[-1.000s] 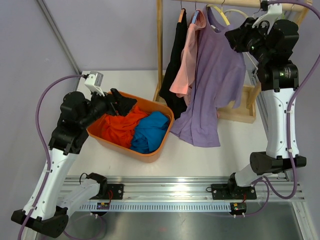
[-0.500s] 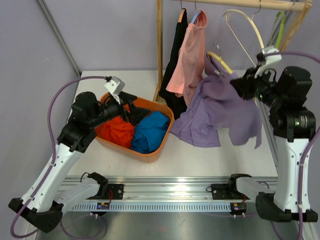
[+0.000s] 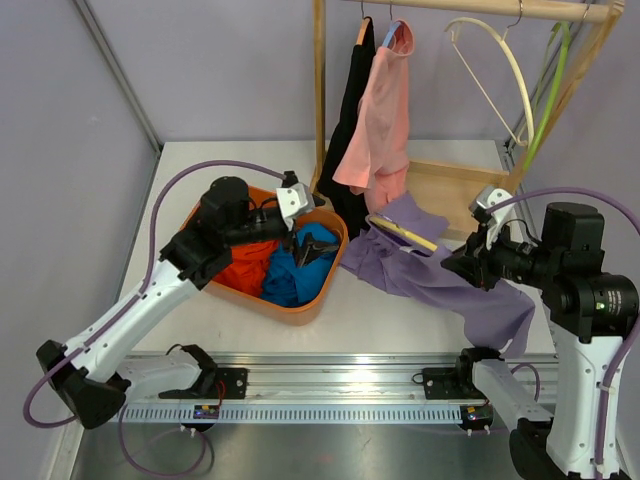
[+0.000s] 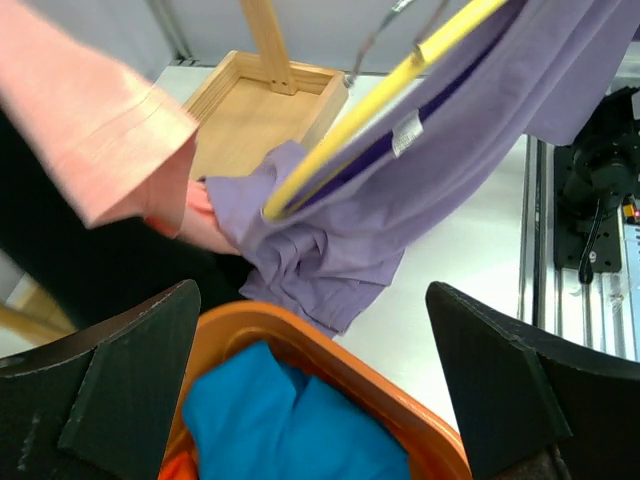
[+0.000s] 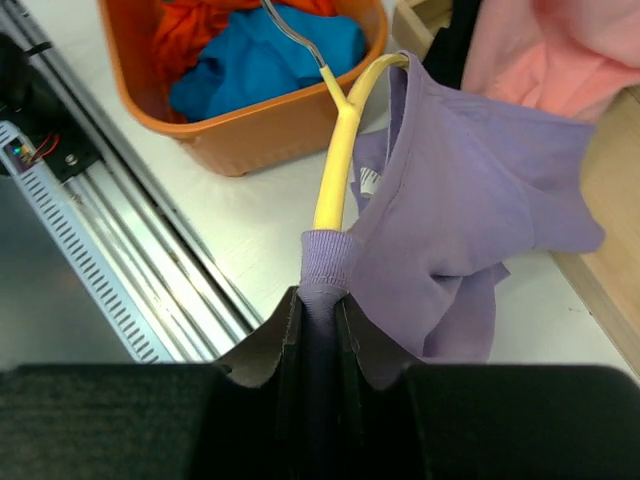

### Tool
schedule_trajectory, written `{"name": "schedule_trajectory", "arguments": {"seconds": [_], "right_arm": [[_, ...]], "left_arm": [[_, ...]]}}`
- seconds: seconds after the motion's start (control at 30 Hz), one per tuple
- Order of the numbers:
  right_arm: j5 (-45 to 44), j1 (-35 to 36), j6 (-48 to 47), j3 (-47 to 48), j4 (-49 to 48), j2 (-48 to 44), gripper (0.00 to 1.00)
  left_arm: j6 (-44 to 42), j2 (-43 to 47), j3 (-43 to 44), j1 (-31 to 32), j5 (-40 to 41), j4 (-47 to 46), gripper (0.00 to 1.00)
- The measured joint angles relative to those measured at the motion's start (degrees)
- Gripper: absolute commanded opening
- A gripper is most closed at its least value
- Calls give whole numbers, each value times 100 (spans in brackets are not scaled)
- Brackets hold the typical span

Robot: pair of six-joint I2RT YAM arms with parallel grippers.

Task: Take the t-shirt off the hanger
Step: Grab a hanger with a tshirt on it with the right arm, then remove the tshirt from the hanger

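Overhead and wrist views, t-shirt removal. The purple t-shirt point(image 3: 470, 295) is off the wooden rack point(image 3: 320, 90) and is held up above the tabletop point(image 3: 180, 170) with only its lower part resting there, between the orange basket point(image 3: 300, 305) and the right arm. One end is bunched just beside the basket's wall, and the other trails toward the near right edge. The yellow hanger point(image 3: 403, 233) is inside the garment; its metal hook point(image 5: 295, 40) points toward the basket.

The right fingers point(image 5: 288, 345) are closed on a fold of purple fabric that sheathes one tip of the hanger — cloth and hanger arm are pinched together, and the rest of the shirt hangs to the right of the grip.

The left fingers point(image 4: 130, 380) are spread wide and hold nothing. They hover above the basket's far rim, facing the crumpled end of the t-shirt and the exposed hanger arm.

Inside the basket are a blue garment point(image 3: 300, 265) and an orange-red garment point(image 3: 240, 265).

On the rack hang a black garment point(image 3: 352, 110) and a pink garment point(image 3: 385, 110), side by side and touching — to their right is a bare cream hanger point(image 3: 500, 55). The rack's wooden base tray point(image 3: 445, 190) sits behind the t-shirt.
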State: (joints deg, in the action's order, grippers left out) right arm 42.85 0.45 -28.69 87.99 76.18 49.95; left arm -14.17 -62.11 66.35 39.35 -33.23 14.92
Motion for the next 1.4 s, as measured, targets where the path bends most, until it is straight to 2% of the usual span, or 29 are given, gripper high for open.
{"name": "schedule_trajectory", "arguments": {"seconds": [0.33, 0.57, 0.8, 0.83, 0.93, 0.97, 1.03, 1.27, 1.3, 1.37, 1.4], "right_arm": [[1165, -2, -977, 426, 337, 247, 0], [1596, -2, -1272, 601, 352, 459, 0], [1823, -2, -1287, 769, 358, 584, 0], [1840, -2, -1287, 787, 358, 592, 0], [1915, -2, -1266, 822, 356, 612, 0], [1941, -2, -1255, 822, 356, 621, 0], [1867, -37, -1207, 844, 273, 625, 0], [1591, -94, -555, 868, 96, 732, 0], [1502, -85, -369, 868, 0, 723, 2], [1307, -55, 2, 872, -203, 721, 28], [1172, -42, 203, 890, -295, 739, 46]], "left_arm": [[-601, -859, 337, 437, -308, -153, 98], [-887, -1154, 977, 717, -291, -127, 84], [-1040, -1305, 1147, 778, -291, -63, 60], [-1051, -1318, 1147, 778, -295, -39, 52], [-1084, -1338, 1147, 778, -306, -15, 35], [-1093, -1340, 1147, 780, -306, -4, 19], [-1255, -1338, 1147, 780, -450, 98, 0], [-1252, -1327, 1143, 793, -479, 258, 0], [-1178, -1327, 1143, 793, -422, 223, 0], [-973, -1327, 1152, 793, -286, 125, 0], [-837, -1329, 1174, 796, -190, 107, 0]]}}
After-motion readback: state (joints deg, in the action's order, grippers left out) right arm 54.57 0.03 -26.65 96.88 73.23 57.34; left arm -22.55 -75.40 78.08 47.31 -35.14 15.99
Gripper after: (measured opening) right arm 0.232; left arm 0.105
